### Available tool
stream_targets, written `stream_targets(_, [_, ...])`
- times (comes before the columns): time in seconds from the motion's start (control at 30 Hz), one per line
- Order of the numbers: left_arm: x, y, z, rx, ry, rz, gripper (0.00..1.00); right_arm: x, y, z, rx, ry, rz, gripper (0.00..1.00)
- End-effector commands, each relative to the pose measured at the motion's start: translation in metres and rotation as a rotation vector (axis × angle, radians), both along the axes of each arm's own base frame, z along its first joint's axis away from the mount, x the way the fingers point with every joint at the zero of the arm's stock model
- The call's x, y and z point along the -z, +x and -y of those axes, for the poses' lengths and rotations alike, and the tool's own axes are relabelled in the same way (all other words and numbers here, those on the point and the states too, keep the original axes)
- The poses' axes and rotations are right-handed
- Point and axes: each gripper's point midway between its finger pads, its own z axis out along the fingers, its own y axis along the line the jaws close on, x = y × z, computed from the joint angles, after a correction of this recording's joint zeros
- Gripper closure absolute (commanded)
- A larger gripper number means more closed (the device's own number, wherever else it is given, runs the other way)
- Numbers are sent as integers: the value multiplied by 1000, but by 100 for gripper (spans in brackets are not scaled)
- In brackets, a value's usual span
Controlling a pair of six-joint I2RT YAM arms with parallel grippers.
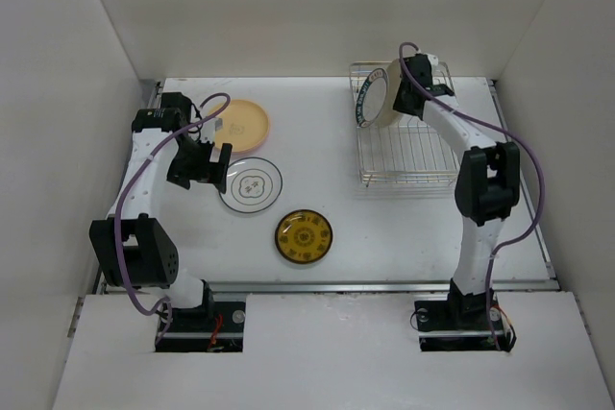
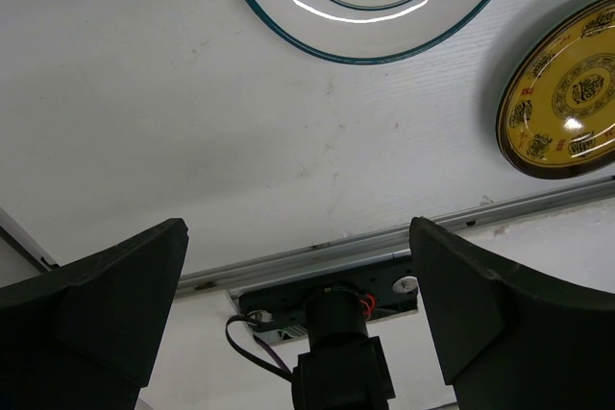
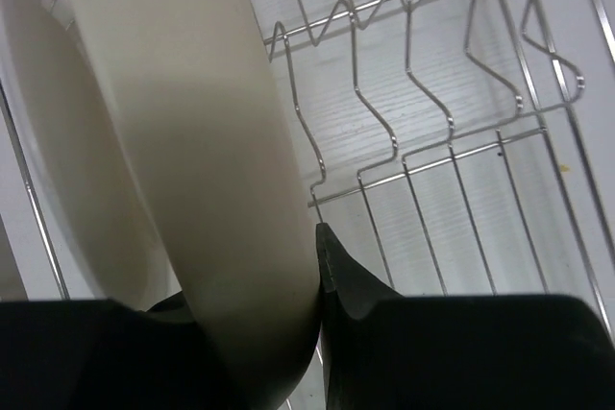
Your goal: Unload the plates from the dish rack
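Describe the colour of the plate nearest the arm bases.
The plate is mustard with dark patterns; top external view.

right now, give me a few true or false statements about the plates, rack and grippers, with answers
1. The mustard patterned plate lies flat on the table. True.
2. The dish rack holds no plates. False: the cream plate and a teal-rimmed plate stand in it.
3. The left gripper holds a plate. False: it is open and empty above the table.
4. The right gripper has a finger on each side of the cream plate's rim. True.
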Motion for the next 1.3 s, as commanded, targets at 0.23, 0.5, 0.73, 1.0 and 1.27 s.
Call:
stream_targets(0.23, [-18, -1, 3, 11, -15, 46, 0, -154, -34, 34, 203, -116, 306, 100])
stream_targets(0.5, [-35, 1, 4, 25, -20, 103, 0, -230, -102, 74, 362, -185, 433, 100])
stream_targets(0.73, [-63, 9, 31, 93, -168, 211, 0, -234, -126, -74, -314, 116, 527, 100])
stream_targets(1.0, [-85, 22, 42, 132, -225, 290, 2, -160, -196, -261, -1155, 442, 274, 100])
stream_targets(1.27, [-65, 33, 39, 88, -214, 273, 12, -138, -254, -331, -1437, 586, 181, 100])
